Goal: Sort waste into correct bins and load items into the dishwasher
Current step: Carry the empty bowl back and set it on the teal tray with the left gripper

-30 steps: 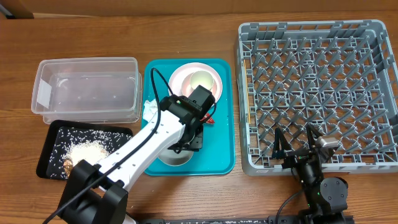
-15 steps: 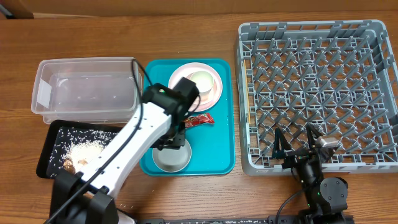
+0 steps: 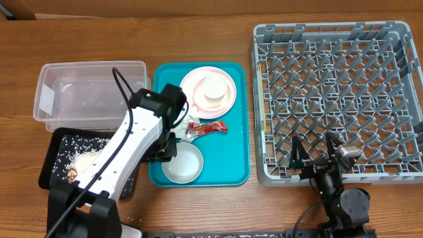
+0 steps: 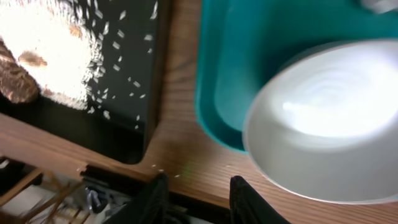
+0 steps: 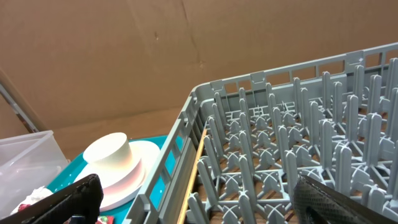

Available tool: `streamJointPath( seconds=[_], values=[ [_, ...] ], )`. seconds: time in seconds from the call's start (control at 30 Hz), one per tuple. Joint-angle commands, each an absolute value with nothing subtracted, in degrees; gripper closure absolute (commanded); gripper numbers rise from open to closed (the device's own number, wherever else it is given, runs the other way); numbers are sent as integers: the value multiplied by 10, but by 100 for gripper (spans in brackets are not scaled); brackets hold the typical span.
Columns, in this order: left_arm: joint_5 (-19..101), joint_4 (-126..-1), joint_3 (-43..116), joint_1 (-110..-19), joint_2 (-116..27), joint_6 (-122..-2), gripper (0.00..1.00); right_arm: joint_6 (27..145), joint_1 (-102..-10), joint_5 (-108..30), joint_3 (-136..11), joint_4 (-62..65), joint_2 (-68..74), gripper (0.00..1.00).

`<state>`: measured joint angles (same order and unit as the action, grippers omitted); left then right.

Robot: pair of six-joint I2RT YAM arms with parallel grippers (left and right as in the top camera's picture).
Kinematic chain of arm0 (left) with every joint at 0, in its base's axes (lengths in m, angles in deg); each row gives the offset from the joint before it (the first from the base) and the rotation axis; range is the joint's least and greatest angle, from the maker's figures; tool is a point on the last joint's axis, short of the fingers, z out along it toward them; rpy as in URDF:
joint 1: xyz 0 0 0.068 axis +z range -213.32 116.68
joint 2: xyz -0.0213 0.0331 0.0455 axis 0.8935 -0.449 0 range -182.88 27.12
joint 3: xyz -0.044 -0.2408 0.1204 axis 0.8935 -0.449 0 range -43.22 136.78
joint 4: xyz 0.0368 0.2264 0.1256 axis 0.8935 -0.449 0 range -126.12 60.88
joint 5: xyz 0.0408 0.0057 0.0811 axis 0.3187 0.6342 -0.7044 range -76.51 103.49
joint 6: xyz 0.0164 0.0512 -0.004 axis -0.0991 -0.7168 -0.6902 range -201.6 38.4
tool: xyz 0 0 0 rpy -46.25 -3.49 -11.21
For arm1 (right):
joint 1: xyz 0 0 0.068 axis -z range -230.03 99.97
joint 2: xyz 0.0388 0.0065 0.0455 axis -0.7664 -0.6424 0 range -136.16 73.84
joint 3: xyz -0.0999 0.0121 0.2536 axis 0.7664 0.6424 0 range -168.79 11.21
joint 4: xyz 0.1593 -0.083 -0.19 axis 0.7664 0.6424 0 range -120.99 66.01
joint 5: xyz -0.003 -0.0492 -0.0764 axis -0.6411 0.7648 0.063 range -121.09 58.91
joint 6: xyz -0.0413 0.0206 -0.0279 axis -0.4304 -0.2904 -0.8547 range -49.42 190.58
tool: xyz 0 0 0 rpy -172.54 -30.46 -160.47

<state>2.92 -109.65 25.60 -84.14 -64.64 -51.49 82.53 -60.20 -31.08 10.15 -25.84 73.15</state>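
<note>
My left gripper (image 3: 163,149) hangs open and empty over the left edge of the teal tray, between the round white bowl (image 3: 183,162) and the black tray (image 3: 59,140). In the left wrist view its fingers (image 4: 158,198) frame bare table edge; the empty bowl (image 4: 323,124) lies to the right. White rice (image 4: 56,43) and a brown scrap (image 4: 18,87) lie in the black tray. The red wrapper (image 3: 209,127) lies mid-tray. The white cup (image 3: 213,86) stands on the pink-white plate (image 3: 225,98). The napkin is mostly hidden under my arm. My right gripper (image 3: 312,153) is open at the grey rack's (image 3: 337,39) front edge.
The clear tub (image 3: 92,92) stands behind the black tray, left of the teal tray (image 3: 234,152). The right wrist view shows the rack wall (image 5: 180,155), with the cup (image 5: 109,149) and plate beyond it. My left arm lies across the black tray's right end.
My left arm has swung left and toward the front, off the middle of the teal tray, uncovering the wrapper and the bowl. The right arm has not moved.
</note>
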Motion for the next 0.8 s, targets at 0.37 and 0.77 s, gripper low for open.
streamJointPath(
  seconds=[0.37,0.77],
  values=[
    [-53,-1023,147,-835,-639,-428,54,826,-600,-310,108,-262,736,0],
    [-95,-965,84,-813,-639,-411,55,826,-600,-310,108,-262,736,0]
  ],
)
